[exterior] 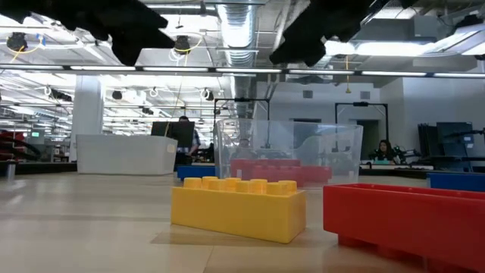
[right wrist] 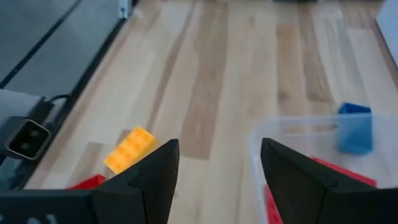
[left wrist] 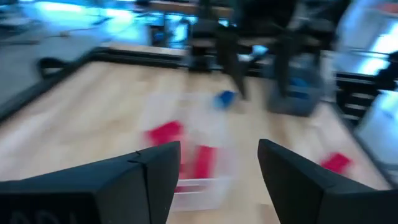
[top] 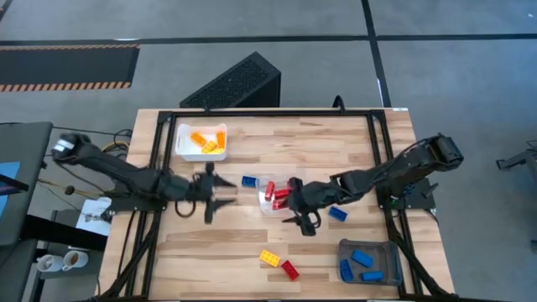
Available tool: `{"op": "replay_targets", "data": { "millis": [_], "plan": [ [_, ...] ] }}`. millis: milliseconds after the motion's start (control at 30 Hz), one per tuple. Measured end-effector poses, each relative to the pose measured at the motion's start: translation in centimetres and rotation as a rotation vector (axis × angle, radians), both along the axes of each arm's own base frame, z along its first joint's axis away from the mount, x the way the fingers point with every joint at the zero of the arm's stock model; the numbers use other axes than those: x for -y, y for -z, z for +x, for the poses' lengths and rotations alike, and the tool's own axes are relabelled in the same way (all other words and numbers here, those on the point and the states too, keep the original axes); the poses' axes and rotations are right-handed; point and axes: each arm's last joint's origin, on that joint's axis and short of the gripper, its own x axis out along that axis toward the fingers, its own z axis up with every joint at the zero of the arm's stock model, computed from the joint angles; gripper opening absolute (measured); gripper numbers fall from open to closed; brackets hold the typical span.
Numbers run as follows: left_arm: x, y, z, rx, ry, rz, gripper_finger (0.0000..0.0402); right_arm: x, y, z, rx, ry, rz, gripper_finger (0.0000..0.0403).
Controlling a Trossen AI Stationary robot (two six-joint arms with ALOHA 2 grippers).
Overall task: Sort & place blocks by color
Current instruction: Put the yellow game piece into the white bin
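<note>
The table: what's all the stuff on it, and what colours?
white tray: one, far left, holds orange-yellow blocks.
clear tray: one, middle, holds red blocks.
grey tray: one, near right corner, holds three blue blocks.
loose blue blocks: two, one left of the clear tray, one right of it.
yellow block: one, near edge.
red block: one, beside the yellow one.
left gripper: open, empty, left of the clear tray.
right gripper: open, empty, over the clear tray's right edge.

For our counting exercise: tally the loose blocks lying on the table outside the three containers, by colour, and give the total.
Blue blocks: 2
Yellow block: 1
Red block: 1
Total: 4
</note>
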Motion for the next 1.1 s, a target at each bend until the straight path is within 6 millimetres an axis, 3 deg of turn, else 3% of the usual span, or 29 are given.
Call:
{"op": "replay_targets", "data": {
  "millis": [167,367,500,833,1100],
  "plan": [
    [4.6,2.3,2.5,0.033,0.164,0.006,0.0200,-1.5,-0.3,-0.2,0.037,-0.005,0.004,0.0249],
    [10.4,5.0,7.3,-0.012,0.311,0.072,0.0200,-1.7,-0.3,-0.3,0.044,0.045,-0.002,0.0249],
    [13.1,6.3,10.6,-0.106,0.400,0.059,0.0204,-1.9,-0.3,-0.4,0.038,0.056,0.026,0.0249],
    [15.4,8.8,15.2,-0.394,0.370,0.107,0.0260,-3.3,-0.4,-0.8,0.036,0.037,0.075,0.0249],
    [14.6,11.1,15.6,-0.551,0.370,0.132,0.0291,-4.7,-0.5,-1.4,0.044,0.011,0.067,0.0249]
  ]
}}
